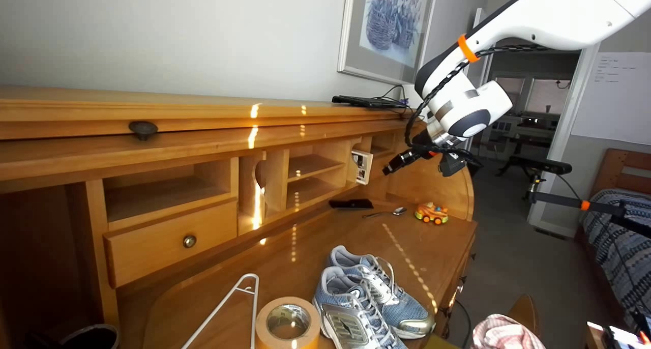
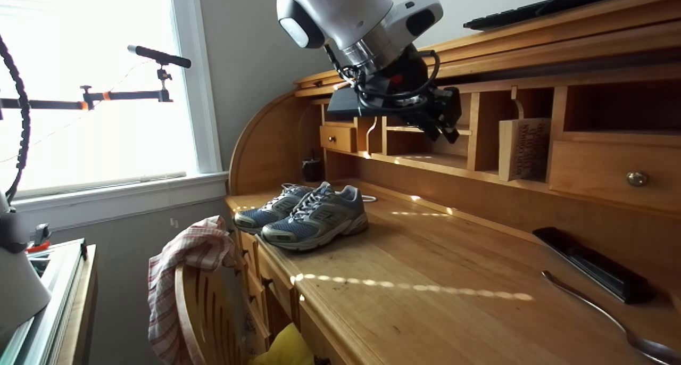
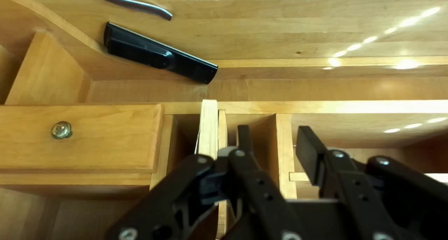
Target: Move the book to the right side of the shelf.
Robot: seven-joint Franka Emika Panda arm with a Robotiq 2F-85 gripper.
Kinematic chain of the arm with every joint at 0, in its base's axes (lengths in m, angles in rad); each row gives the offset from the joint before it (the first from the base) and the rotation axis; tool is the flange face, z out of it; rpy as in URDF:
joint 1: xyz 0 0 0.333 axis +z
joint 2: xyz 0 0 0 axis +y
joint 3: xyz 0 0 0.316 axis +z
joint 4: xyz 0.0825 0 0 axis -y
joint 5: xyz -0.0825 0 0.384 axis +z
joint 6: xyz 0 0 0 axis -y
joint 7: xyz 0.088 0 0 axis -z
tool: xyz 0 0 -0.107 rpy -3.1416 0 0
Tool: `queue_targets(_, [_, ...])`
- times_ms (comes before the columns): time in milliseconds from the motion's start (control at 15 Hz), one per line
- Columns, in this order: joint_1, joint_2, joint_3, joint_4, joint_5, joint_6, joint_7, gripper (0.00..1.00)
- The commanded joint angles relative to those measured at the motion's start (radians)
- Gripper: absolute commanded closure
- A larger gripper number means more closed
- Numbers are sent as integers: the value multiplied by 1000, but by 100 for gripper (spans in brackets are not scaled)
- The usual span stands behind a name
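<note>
You face: desktop [image 2: 436, 264], smooth satin wood | pigeonhole [image 2: 487, 133], smooth glossy wood | book [image 2: 524, 149], matt paper | spoon [image 2: 650, 349], shiny metal | drawer knob [image 3: 61, 129], polished metal | black slab [image 3: 161, 54], glossy, plastic-looking | sneakers [image 2: 319, 224], mesh, smooth silvery panels | plaid cloth [image 2: 194, 258], rumpled fabric | your gripper [image 3: 275, 142], mostly matt

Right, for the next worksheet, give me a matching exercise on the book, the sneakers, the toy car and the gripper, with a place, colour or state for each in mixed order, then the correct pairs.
1. Book
2. Sneakers
3. Toy car
4. Gripper

A. mostly orange
B. jaws apart
C. in a pigeonhole
D. blue and grey

Pairs: 1-C; 2-D; 3-A; 4-B
</note>
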Motion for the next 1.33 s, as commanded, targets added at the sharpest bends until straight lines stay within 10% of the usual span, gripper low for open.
queue_targets(0, [16,-95,-12,-118,-152,-11,238,29])
queue_targets(267, [-24,-166,4,-198,-365,-129,536,1])
queue_targets(1267, [-84,-328,-24,-193,-1065,-416,1173,0])
